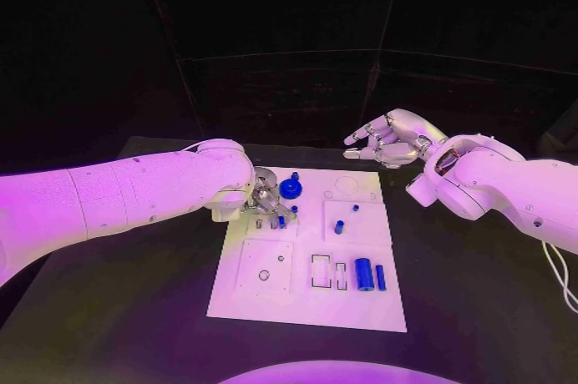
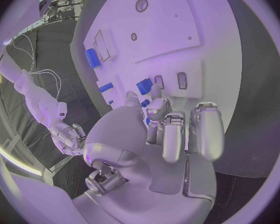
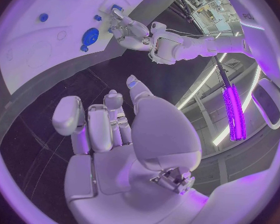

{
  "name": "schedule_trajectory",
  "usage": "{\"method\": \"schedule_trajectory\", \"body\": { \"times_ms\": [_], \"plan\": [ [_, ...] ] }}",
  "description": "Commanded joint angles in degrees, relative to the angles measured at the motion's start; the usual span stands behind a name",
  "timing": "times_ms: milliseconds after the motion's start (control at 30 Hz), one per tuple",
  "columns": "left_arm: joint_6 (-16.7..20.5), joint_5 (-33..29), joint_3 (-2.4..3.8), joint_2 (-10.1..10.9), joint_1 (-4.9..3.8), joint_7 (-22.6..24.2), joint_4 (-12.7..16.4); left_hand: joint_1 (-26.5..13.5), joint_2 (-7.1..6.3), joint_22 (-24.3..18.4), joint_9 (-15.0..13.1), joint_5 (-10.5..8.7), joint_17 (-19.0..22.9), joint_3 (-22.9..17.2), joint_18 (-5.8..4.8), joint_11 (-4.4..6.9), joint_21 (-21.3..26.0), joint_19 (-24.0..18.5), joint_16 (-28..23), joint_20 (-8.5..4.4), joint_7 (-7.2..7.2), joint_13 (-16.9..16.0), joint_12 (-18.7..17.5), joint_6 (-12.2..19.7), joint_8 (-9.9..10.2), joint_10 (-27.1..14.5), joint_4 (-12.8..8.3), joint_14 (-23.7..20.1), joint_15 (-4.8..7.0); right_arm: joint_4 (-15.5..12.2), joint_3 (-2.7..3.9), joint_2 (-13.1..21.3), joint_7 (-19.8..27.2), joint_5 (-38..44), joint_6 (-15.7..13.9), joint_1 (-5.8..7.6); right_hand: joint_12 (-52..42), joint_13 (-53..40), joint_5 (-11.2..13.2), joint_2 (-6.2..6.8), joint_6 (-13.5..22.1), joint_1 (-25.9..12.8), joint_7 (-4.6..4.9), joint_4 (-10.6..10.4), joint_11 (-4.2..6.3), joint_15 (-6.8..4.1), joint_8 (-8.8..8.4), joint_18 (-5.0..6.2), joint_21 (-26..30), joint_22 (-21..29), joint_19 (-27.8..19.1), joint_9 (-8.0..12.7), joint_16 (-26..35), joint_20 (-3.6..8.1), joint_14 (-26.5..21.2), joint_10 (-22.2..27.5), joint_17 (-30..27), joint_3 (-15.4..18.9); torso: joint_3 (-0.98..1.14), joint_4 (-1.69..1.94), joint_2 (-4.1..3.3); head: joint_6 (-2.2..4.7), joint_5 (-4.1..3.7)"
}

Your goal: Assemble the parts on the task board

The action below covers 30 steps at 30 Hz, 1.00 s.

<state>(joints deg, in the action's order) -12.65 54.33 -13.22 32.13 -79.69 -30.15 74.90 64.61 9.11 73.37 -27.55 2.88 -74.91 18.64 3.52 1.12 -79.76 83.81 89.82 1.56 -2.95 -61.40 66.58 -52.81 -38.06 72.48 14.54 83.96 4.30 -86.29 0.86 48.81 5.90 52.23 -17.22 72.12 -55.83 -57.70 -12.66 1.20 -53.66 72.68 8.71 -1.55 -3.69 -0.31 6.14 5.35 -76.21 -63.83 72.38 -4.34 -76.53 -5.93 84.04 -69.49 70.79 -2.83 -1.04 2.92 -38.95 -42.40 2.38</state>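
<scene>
Parts of small blue plastic sit spread over the white rectangular task board (image 1: 362, 309), which lies in the middle of your black bench (image 1: 482, 300). You have a round blue knob-shaped part (image 1: 291, 188) near the board's far edge, just beside the left robot hand (image 1: 263, 199). Two blue cylinders, one thick (image 1: 362, 274) and one thin (image 1: 381, 276), lie side by side toward the board's right edge, next to two empty rectangular slots (image 1: 321, 270). A short blue peg (image 1: 338, 227) rests nearer the board's centre. Your left robot hand is down over the board's far left part, fingers curled close by a small blue piece (image 2: 144, 86); you cannot tell whether it actually grips it. Your right robot hand (image 1: 387, 138) hangs beyond the board's far right corner, released, fingers loosely apart and holding nothing
</scene>
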Motion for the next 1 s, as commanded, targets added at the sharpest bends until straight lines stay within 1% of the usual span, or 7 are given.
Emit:
{"method": "schedule_trajectory", "body": {
  "times_ms": [33,167,333,433,567,800,1000],
  "plan": [
    [-0.9,0.3,0.01,-0.1,-0.05,-0.6,0.1,0.0,0.31,0.0,-0.2,-0.09,-15.1,0.2,-0.47,0.03,-0.2,1.6,0.2,-0.23,0.12,0.0,0.2,0.4,-0.4,0.4,-0.2,6.0,0.46,0.0,0.05,-0.1,-0.1,0.3,0.5,0.13,0.2,0.0,-0.4,-0.20,-0.1,0.3,0.04,0.0,-0.03,-0.23,0.21,0.28,0.2,0.1,-0.5,0.1,0.2,0.03,1.7,0.4,0.0,0.4,0.02,0.00,0.01,-0.07,0.02],
    [-1.3,0.3,0.01,-0.1,-0.04,-0.6,0.0,0.4,0.47,0.0,-0.6,-0.08,-15.1,0.0,-0.46,0.05,-0.2,1.6,0.2,-0.23,0.14,-0.1,0.2,0.6,-0.7,0.4,-0.6,6.0,0.47,0.2,0.05,-0.2,-0.4,0.8,0.7,0.13,0.0,-0.1,-0.5,-0.26,-0.1,0.3,0.03,0.0,-0.01,-0.24,0.24,0.29,0.2,0.1,-0.5,0.1,0.2,0.04,1.7,0.3,-0.1,0.4,0.03,0.06,-0.02,-0.05,-0.08],
    [-1.8,0.3,0.01,-0.1,-0.04,-0.6,-0.1,0.8,0.68,0.1,-1.1,-0.08,-15.1,-0.3,-0.46,0.05,-0.3,1.5,0.2,-0.24,0.16,-0.1,0.2,0.9,-0.9,0.4,-1.0,6.0,0.47,0.5,0.04,-0.4,-0.8,2.3,1.0,0.13,-0.1,-0.2,-0.6,-0.30,-0.2,0.4,0.01,0.0,0.01,-0.25,0.28,0.29,0.2,0.1,-0.5,0.1,0.3,0.04,1.7,0.1,-0.1,0.5,0.03,-0.07,-0.05,-0.10,-0.08],
    [-2.0,0.3,0.01,-0.2,-0.04,-0.6,0.0,1.1,0.73,0.2,-1.3,-0.08,-15.1,-0.4,-0.46,0.06,-0.3,1.5,0.2,-0.24,0.16,-0.2,0.2,1.0,-1.1,0.4,-1.2,6.0,0.48,0.7,0.04,-0.6,-1.0,3.1,1.4,0.12,-0.1,-0.2,-0.7,-0.33,-0.2,0.5,0.00,0.1,0.03,-0.27,0.31,0.30,0.3,0.2,-0.5,0.1,0.3,0.05,1.6,0.1,-0.2,0.5,0.01,-0.04,-0.04,-0.21,-0.24],
    [-2.2,0.3,0.01,-0.3,-0.04,-0.6,0.1,1.6,0.85,0.2,-1.6,-0.08,-15.1,-0.7,-0.45,0.07,-0.3,1.4,0.2,-0.24,0.17,-0.2,0.2,1.2,-1.3,0.4,-1.8,6.0,0.48,0.9,0.03,-0.8,-1.1,4.1,1.7,0.12,-0.1,-0.1,-0.8,-0.34,-0.2,0.5,-0.01,0.1,0.03,-0.27,0.32,0.30,0.3,0.2,-0.5,0.1,0.4,0.05,1.6,0.1,-0.3,0.5,0.03,0.01,-0.06,-0.26,-0.34],
    [-2.4,0.3,0.01,-0.4,-0.03,-0.6,0.0,2.2,0.93,0.2,-2.1,-0.07,-15.1,-1.1,-0.44,0.07,-0.4,1.4,0.2,-0.23,0.17,-0.2,0.2,1.5,-1.6,0.4,-2.6,6.0,0.48,1.0,0.03,-0.9,-1.2,4.6,1.9,0.12,0.0,0.0,-1.0,-0.41,-0.2,0.7,-0.03,0.2,0.06,-0.30,0.37,0.32,0.4,0.3,-0.6,0.1,0.5,0.08,1.6,0.1,-0.4,0.5,0.04,0.08,-0.01,-0.22,-0.36],
    [-2.3,0.3,0.01,-0.4,-0.03,-0.6,-0.1,3.0,1.11,0.3,-2.6,-0.07,-15.1,-1.7,-0.43,0.08,-0.4,1.3,0.2,-0.23,0.16,-0.2,0.1,1.7,-1.8,0.3,-3.5,6.0,0.48,1.1,0.03,-1.0,-1.3,4.7,2.1,0.12,0.0,0.0,-1.3,-0.48,-0.2,0.9,-0.04,0.2,0.08,-0.32,0.42,0.32,0.4,0.3,-0.5,0.1,0.5,0.10,1.6,0.1,-0.4,0.6,0.02,0.01,-0.02,-0.30,-0.32]
  ]
}}
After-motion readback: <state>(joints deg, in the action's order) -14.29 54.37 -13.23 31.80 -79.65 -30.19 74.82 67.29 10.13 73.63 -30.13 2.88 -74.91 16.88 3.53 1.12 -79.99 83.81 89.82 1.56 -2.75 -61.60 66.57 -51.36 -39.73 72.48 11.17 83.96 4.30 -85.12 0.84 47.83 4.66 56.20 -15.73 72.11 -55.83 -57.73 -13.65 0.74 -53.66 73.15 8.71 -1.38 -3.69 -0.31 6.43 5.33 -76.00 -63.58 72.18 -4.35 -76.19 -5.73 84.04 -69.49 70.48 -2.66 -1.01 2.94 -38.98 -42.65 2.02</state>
